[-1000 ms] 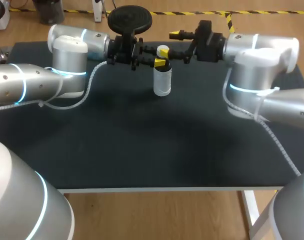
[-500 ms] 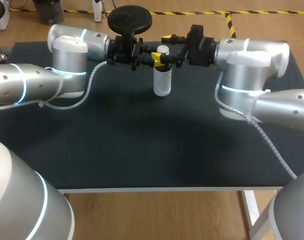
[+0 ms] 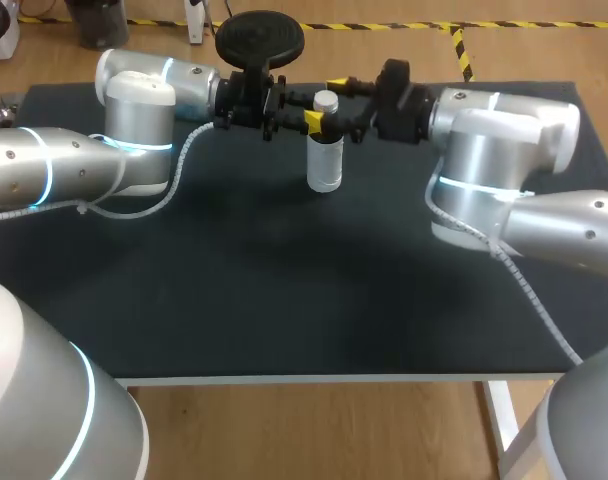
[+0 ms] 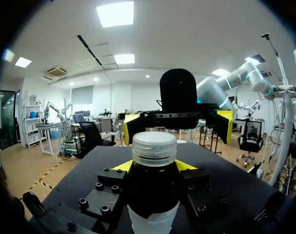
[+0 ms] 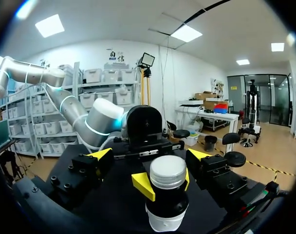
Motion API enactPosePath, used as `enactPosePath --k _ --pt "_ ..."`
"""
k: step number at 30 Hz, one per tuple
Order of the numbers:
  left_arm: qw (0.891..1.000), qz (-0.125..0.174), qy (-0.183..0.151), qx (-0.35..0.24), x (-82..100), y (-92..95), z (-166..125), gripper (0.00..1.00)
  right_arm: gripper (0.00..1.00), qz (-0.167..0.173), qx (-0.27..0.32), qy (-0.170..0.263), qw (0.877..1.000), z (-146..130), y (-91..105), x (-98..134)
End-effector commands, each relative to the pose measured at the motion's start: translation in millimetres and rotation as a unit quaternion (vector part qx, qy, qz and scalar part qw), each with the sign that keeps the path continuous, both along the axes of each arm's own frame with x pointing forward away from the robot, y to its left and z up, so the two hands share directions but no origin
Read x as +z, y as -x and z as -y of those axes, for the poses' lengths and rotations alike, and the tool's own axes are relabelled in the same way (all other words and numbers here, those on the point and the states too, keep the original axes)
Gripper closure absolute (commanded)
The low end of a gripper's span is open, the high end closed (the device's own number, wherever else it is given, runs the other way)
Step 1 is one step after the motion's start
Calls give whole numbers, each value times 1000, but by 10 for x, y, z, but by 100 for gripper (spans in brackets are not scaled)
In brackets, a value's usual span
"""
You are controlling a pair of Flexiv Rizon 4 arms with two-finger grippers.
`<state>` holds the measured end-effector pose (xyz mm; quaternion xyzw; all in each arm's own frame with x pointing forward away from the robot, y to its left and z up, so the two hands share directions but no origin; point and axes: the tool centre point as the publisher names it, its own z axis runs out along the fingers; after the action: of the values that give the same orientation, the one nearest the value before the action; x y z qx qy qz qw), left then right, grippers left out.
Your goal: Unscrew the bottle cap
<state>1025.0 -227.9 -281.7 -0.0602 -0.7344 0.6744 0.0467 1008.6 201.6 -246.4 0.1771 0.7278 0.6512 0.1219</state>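
A small bottle [image 3: 324,160] with a white cap [image 3: 326,100] stands upright at the back middle of the table. My left gripper [image 3: 312,120] comes in from the left and is shut on the bottle's dark upper part, just below the cap. In the left wrist view its yellow tips [image 4: 122,165] press the bottle [image 4: 154,195] from both sides under the cap [image 4: 154,147]. My right gripper [image 3: 342,103] comes in from the right at cap height. In the right wrist view it [image 5: 150,155] stands wide open, its fingers apart from the cap [image 5: 168,171].
The black tabletop [image 3: 284,290] stretches from the bottle to the front edge. My left arm's elbow [image 3: 134,120] lies at the back left, my right arm's elbow [image 3: 494,150] at the back right.
My right arm has moved left toward the bottle, bringing its open gripper up to the cap. The left gripper and the bottle have stayed in place.
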Motion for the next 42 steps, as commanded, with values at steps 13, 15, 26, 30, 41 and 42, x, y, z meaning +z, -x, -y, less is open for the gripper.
enactPosePath --k 13,15,26,30,41,42 --pt "1000 -1 1 -4 -6 -24 -4 100 0 4 -6 -8 1000 32 -74 -46" --pt "1000 -1 1 -4 -6 -24 -4 100 0 4 -4 -7 1000 21 -83 -55" --pt "1000 -1 1 -4 -6 -24 -4 100 83 4 0 -6 1000 21 -103 -78" --pt "1000 -1 1 -4 -6 -24 -4 100 100 4 1 -6 1000 27 -111 -85" --pt "1000 -1 1 -4 -6 -24 -4 100 100 3 19 -3 1000 123 -160 -97" --pt "1000 -1 1 -4 -6 -24 -4 100 100 3 28 -4 1000 133 -169 -96"
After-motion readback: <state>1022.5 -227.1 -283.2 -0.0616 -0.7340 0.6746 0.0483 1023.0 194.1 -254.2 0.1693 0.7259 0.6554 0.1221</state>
